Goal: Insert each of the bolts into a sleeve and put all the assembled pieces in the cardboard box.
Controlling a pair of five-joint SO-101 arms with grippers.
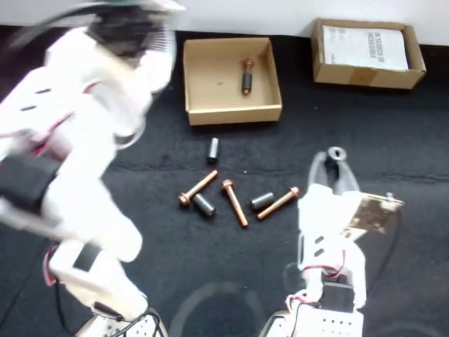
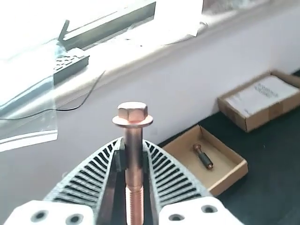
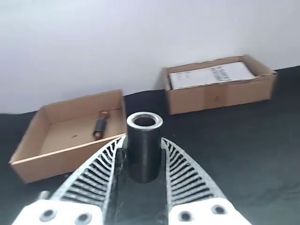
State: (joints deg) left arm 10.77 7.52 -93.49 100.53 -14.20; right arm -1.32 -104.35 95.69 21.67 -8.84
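Our left hand (image 2: 134,141) is clenched on a bolt (image 2: 133,117), head up; our right hand (image 3: 143,139) grips an upright sleeve (image 3: 143,157). One assembled piece (image 1: 248,77) lies in the cardboard box (image 1: 207,88) by the table's (image 1: 393,140) far edge; three loose bolts (image 1: 235,203) and three loose sleeves (image 1: 204,205) lie mid-table.

assembled piece (image 1: 248,76) in cardboard box (image 1: 210,88) | loose bolts (image 1: 235,202), sleeves (image 1: 204,205) on table (image 1: 400,147) before box
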